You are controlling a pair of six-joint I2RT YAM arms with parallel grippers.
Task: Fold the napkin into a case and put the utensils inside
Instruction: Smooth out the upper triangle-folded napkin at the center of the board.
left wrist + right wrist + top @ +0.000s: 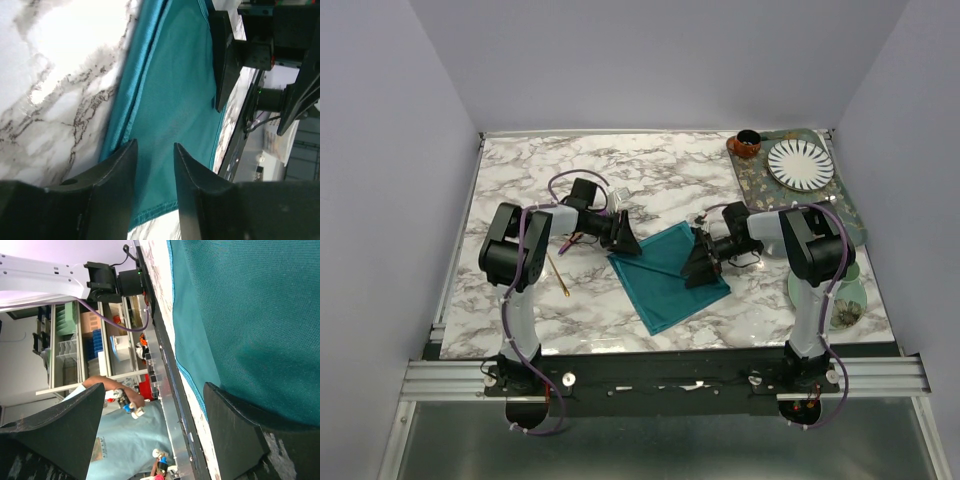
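Note:
The teal napkin lies folded on the marble table, a second layer showing across its far part. My left gripper hovers at its far left corner; in the left wrist view its fingertips stand apart over the napkin's hemmed edge with nothing pinched. My right gripper sits at the napkin's right side, jaws wide open, the cloth beside one finger. A thin gold utensil lies on the table left of the napkin.
A floral mat at the back right carries a white plate with dark rays and a brown cup. A pale green saucer sits by the right arm. The table's front rail runs close to the napkin's near corner.

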